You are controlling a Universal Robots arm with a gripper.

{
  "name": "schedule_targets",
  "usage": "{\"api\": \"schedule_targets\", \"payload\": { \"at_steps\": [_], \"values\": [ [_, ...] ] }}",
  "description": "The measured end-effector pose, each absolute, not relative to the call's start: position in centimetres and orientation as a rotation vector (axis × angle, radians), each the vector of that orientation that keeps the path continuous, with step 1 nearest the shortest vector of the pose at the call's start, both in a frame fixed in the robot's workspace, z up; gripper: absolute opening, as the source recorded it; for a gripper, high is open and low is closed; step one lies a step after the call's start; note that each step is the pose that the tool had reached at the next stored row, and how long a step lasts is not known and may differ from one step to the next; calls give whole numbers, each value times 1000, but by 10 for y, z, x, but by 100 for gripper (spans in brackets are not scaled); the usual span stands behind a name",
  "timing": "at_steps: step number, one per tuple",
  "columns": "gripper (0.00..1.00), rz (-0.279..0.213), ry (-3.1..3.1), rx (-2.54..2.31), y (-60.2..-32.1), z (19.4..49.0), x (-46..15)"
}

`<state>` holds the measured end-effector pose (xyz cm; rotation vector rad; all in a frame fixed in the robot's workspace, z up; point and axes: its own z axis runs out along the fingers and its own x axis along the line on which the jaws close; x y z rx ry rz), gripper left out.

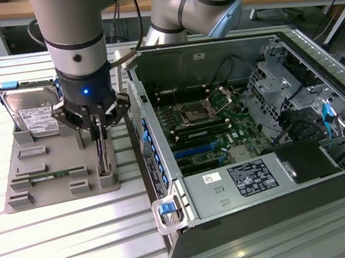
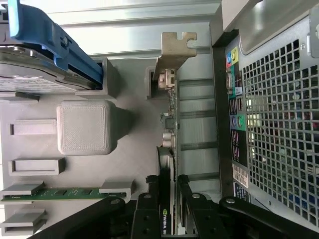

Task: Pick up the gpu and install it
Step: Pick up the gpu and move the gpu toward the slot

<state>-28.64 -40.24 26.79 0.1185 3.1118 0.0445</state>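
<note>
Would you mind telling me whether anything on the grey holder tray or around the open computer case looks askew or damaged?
Nothing stands out. The gpu stands upright on edge in the grey holder tray, with the gripper jaws on either side of it. The hard drive and memory stick sit squarely in their holders, and the computer case shows no visible damage.

Thin dark rectangular circuit card with silver metal bracket, the gpu (image 1: 102,152) (image 2: 168,149): on edge, upright in grey holder slot, at 9 o'clock of the open case.

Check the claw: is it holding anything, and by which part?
The claw straddles the gpu, standing on edge in the grey holder, at its end away from the bracket. A firm grip cannot be told.
</note>
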Motion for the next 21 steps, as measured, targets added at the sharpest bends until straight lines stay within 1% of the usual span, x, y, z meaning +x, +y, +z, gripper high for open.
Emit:
{"api": "schedule_targets", "payload": {
  "at_steps": [21],
  "values": [
    [26,45,3112,118,-402,294,-286]
  ]
}}
